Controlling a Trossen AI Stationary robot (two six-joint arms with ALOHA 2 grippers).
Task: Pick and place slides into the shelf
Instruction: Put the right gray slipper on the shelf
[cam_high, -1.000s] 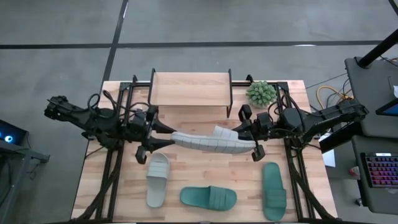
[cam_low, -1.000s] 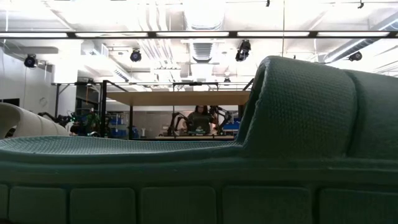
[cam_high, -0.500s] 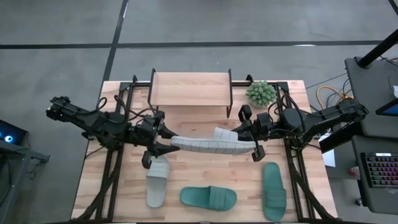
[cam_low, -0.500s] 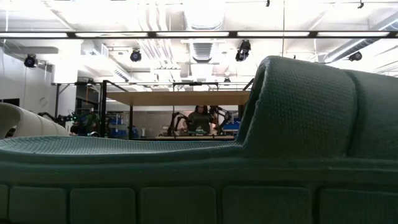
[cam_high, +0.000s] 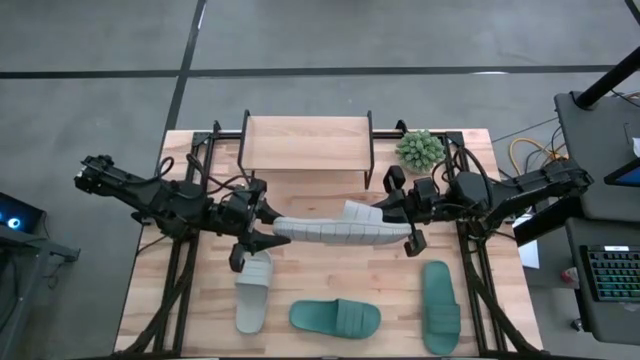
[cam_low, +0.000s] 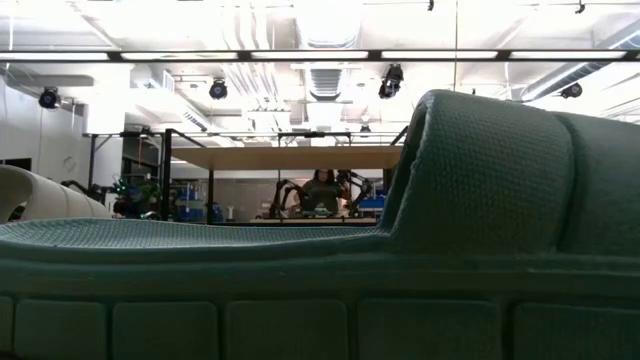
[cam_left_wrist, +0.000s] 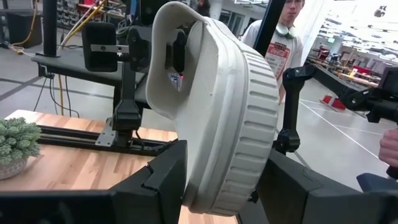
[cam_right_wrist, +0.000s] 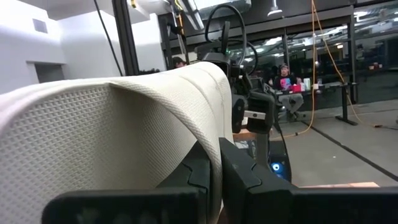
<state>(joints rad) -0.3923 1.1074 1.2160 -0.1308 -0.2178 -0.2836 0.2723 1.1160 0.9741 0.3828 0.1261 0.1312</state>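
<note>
High view shows a pale slide held above the tabletop before the shelf, one end between the left gripper's fingers, its strap pinched by the right gripper's shut fingers.

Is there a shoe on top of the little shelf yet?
No, from above the shelf top is bare wood, and the right claw holds one white slide in front of it.

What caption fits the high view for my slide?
The right gripper holds one pale slide, its end between the left's part-open fingers, in front of the shelf; three slides lie nearer.
</note>
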